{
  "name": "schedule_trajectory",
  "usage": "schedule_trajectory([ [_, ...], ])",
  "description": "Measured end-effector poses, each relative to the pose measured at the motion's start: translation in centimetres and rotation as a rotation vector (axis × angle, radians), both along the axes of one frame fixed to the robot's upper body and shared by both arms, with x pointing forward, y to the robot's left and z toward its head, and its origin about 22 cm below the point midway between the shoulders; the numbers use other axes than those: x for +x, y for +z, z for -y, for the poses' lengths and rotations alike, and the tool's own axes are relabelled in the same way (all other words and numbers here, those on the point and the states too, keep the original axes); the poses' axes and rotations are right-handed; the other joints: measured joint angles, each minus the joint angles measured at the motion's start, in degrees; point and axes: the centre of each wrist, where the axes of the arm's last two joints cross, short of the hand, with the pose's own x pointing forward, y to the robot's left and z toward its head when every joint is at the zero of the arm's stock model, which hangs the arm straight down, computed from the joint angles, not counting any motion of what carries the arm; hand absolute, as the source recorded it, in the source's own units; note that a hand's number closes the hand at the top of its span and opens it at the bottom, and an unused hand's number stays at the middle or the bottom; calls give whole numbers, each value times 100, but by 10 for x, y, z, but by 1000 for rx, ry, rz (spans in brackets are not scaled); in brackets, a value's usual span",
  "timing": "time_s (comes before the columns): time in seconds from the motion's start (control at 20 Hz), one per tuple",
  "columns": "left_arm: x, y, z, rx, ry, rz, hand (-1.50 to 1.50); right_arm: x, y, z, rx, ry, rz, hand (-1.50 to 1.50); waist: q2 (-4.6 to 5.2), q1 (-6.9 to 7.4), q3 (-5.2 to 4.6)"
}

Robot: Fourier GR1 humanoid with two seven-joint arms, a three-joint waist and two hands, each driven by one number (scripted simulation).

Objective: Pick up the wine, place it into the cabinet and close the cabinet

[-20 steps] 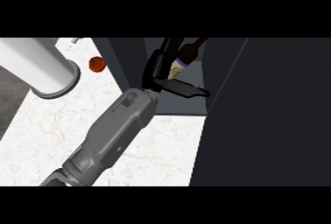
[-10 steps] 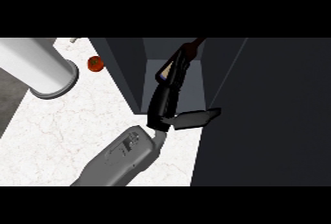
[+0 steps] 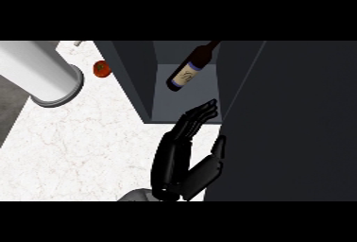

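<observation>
The wine bottle (image 3: 187, 72) is dark with a pale label. It leans inside the open grey cabinet (image 3: 132, 75), neck towards the upper right, and nothing touches it. My left hand (image 3: 182, 158) is below it, just outside the cabinet's front edge. The hand is open, with straight fingers (image 3: 197, 116) pointing up at the cabinet's floor and the thumb out to the right. A clear gap separates the fingertips from the bottle. The cabinet's dark door (image 3: 293, 123) stands open at the right, close beside the hand. My right hand does not show.
A large white cylinder (image 3: 38, 71) stands on the marbled counter (image 3: 83, 151) at the upper left. A small red round object (image 3: 102, 68) lies between it and the cabinet's left wall.
My left hand has let go of the wine bottle and drawn back down out of the cabinet, with its fingers straightened. The bottle stays inside the cabinet.
</observation>
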Motion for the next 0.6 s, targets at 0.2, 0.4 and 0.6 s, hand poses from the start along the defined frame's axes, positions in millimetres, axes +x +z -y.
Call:
schedule_trajectory([
  [0.2,-29,0,-21,-33,-39,-10,150,-2,-1,1,-6,-9,-5,-150,2,-12,-2],
  [0.4,-53,-3,-44,-38,-92,-10,150,-3,-1,-4,-13,0,-3,-150,6,-13,-5],
  [0.6,-67,-1,-74,-30,-115,10,150,-3,-2,-13,-54,75,-14,150,8,21,0],
])
